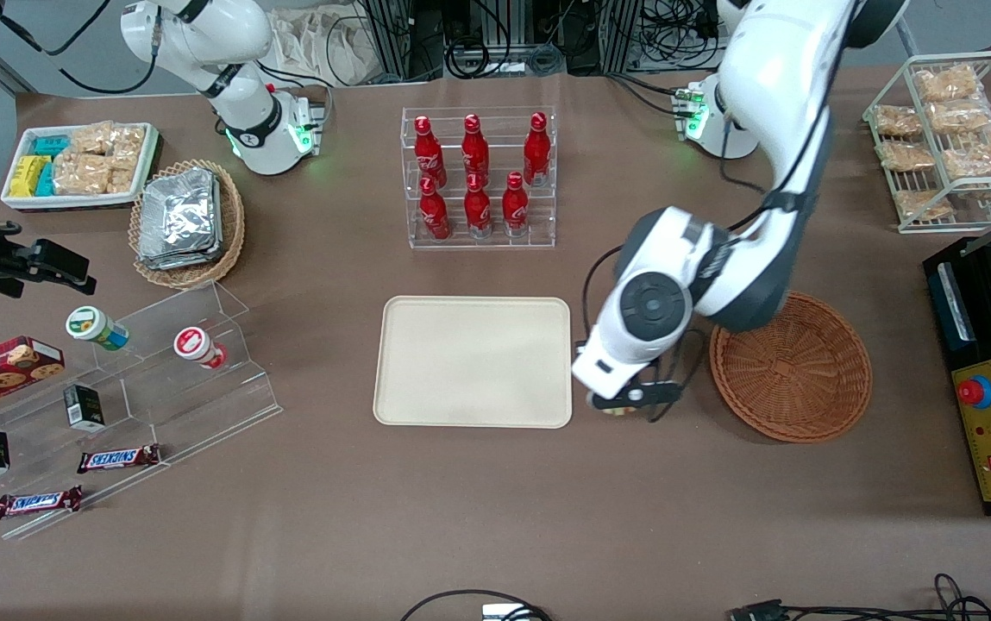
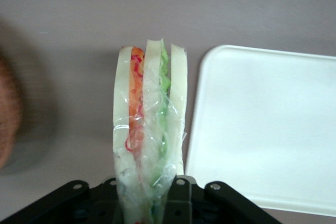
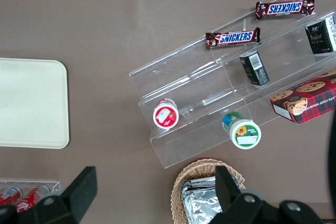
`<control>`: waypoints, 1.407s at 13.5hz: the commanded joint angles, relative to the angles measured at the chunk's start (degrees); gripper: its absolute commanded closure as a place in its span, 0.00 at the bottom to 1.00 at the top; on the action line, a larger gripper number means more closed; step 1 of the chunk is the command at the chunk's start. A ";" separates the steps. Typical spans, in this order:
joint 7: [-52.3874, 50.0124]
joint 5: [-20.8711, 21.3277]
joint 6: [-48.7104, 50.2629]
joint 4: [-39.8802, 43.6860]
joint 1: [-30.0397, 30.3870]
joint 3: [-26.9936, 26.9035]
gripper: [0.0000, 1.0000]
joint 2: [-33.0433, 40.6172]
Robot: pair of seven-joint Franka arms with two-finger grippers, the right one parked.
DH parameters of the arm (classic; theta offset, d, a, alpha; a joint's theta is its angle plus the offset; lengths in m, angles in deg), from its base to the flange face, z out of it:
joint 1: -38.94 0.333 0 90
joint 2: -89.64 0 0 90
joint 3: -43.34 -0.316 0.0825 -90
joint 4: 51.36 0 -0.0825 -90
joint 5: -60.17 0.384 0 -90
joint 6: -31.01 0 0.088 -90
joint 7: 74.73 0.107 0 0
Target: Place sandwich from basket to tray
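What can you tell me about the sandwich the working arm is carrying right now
The sandwich is a clear-wrapped wedge of three pale bread slices with an orange-red layer and a green layer between them. The hand is shut on its lower end, holding it edge-on above bare table, between the basket and the tray, touching neither.

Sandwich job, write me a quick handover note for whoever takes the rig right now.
Gripper: shut on the sandwich, holding it over bare table between the basket and the tray.
Basket: nothing visible in it, toward the working arm's end of the table.
Tray: nothing on it, beside the gripper.
Done: sandwich lifted out of the basket.
Left: carry it over the tray, lower, release.
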 commanded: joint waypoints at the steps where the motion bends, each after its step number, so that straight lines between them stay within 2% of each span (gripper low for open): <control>1: 0.79 -0.88 -1.06 2.93 -0.72 1.63 1.00 -4.16; 4: 0.96 -1.67 -7.54 2.85 -1.34 4.27 1.00 -7.23; 7: 0.97 -1.76 -12.56 2.85 -2.57 4.37 1.00 -9.87; 9: 1.23 -1.58 -12.58 2.67 -2.66 4.37 1.00 -10.93; 10: 1.49 -1.32 -12.40 1.97 -2.66 4.37 0.42 -11.11; 12: 1.50 -0.88 -12.58 0.91 -2.66 4.37 0.00 -10.85; 16: 0.97 -0.97 -11.44 1.00 -2.48 4.37 0.00 -9.27; 19: -0.08 -0.53 -8.27 -0.48 -2.66 4.28 0.00 -4.71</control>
